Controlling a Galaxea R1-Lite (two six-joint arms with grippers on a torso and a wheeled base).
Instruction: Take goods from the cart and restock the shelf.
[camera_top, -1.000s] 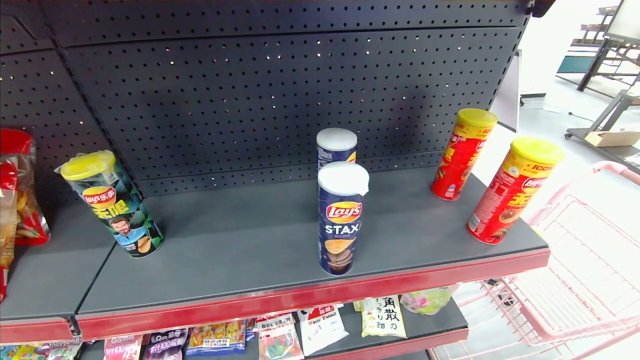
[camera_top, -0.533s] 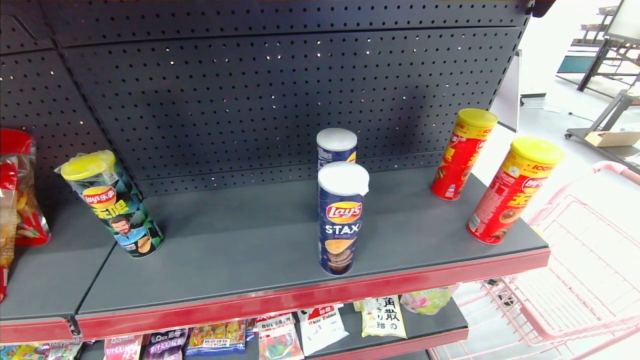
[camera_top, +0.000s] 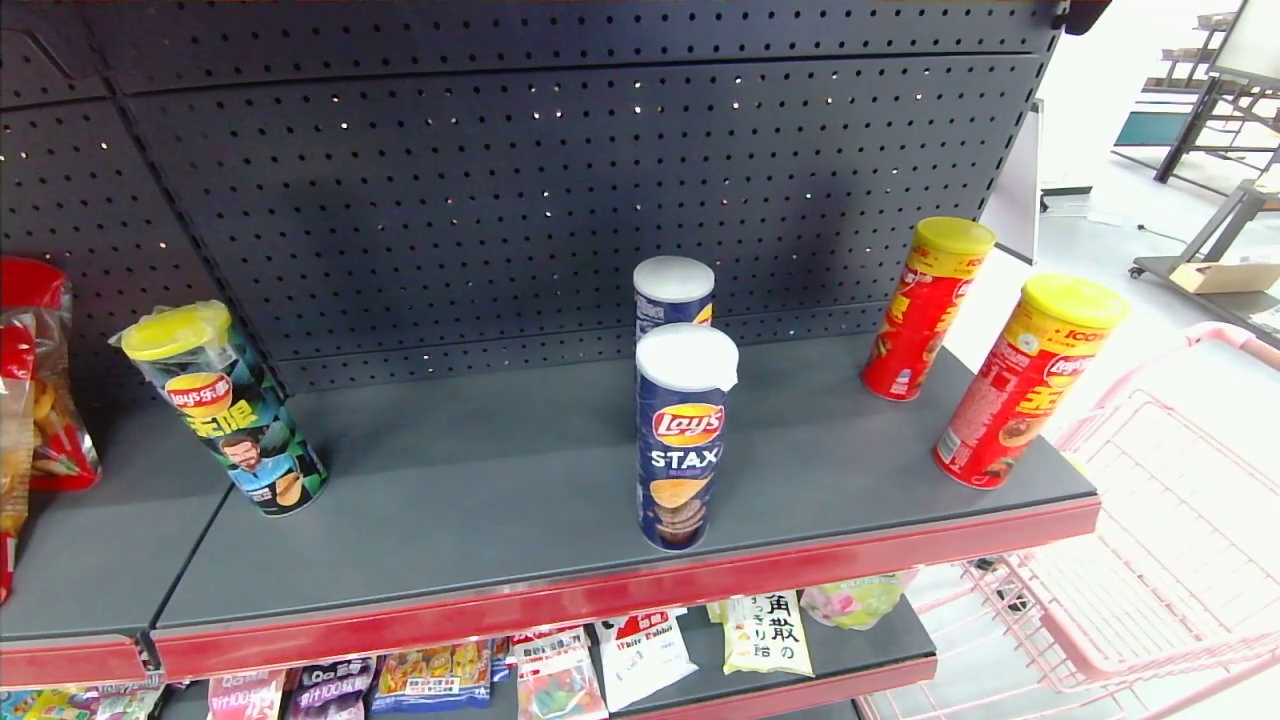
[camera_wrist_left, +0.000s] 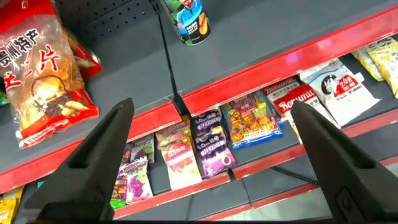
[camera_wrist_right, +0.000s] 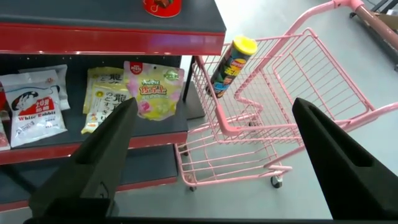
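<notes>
Black fingers (camera_wrist_left: 93, 168) of your left gripper (camera_wrist_left: 212, 104) stand spread wide, gripping nothing. In the gap between them you see the shelf (camera_wrist_left: 261, 65) with its red front lip, and past the tips the foot of a green-and-black chip can (camera_wrist_left: 189, 22) standing on the dark deck. Out beyond one finger a red snack bag (camera_wrist_left: 43, 81) leans on the same deck, and small candy packets (camera_wrist_left: 211, 140) line the tier underneath. Your right gripper (camera_wrist_right: 216, 102) is likewise splayed open and empty. Past its tips sits the pink cart (camera_wrist_right: 298, 62), and inside it a yellow-lidded chip can (camera_wrist_right: 230, 62) leans tilted against the basket's end wall, well apart from both fingers. Nearer one finger, a pale green bag (camera_wrist_right: 152, 90) and a white bag (camera_wrist_right: 34, 106) lie on the lower tier. From the head camera, a front blue canister (camera_top: 683, 435) stands just before a rear blue canister (camera_top: 672, 290) mid-deck, with a near red can (camera_top: 1028, 380) and a far red can (camera_top: 925, 305) toward the cart end.
</notes>
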